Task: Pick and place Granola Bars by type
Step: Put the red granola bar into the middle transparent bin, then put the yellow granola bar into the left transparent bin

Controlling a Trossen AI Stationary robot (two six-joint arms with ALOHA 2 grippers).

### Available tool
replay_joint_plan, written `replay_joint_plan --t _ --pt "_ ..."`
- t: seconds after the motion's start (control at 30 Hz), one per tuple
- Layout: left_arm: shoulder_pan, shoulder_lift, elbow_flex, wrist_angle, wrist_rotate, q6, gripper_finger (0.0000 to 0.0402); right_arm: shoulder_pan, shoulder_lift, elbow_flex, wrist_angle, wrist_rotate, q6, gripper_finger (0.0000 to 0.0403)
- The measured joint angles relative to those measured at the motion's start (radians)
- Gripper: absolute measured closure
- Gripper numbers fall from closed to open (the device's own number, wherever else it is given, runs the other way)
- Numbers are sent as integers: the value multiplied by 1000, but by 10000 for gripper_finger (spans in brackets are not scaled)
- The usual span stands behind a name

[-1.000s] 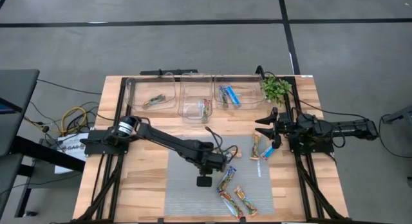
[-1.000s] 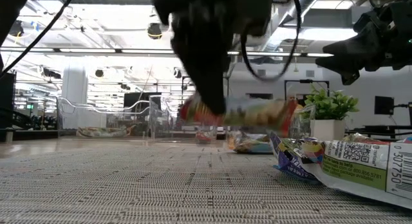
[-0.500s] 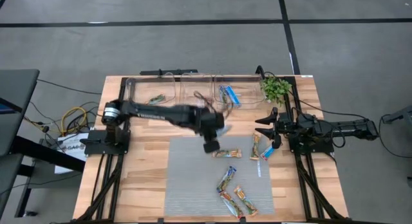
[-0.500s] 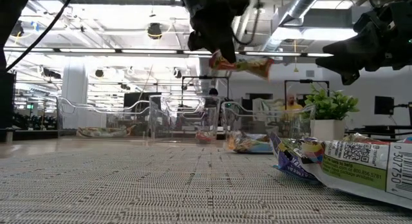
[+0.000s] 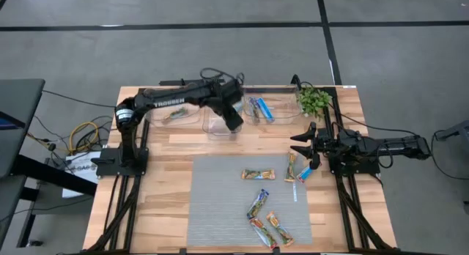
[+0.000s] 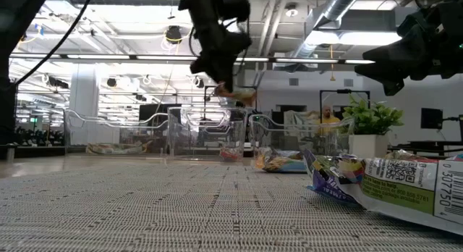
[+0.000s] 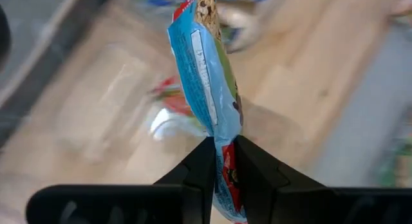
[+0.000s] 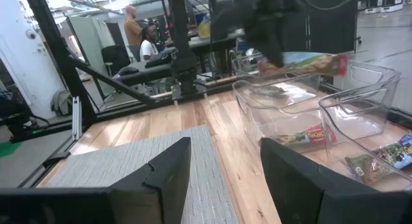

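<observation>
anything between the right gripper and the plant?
Nothing: in the high view the stretch from the right gripper up to the plant is bare wooden tabletop.

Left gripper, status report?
Left gripper shut on a granola bar, above the middle bin. Right gripper open, waiting at the table's right edge. Nothing in the way.

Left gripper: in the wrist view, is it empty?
No. The left gripper is shut on a granola bar that sticks out beyond its fingers.
</observation>
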Motion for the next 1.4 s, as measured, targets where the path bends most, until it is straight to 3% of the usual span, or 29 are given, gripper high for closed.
replay_joint_plan --t 0.33,0.7,0.9,1.1,1.4 --pt "134 0 0 -66 0 57 350 0 0 0 0 0 0 221" --pt "156 1 -5 -108 5 71 348 0 0 0 0 0 0 220" --pt "156 2 -37 -111 61 95 325 0 0 0 0 0 0 223" --pt "106 -3 -37 -100 130 159 310 0 0 0 0 0 0 220" --pt "-63 -5 8 -72 141 249 310 0 0 0 0 0 0 223"
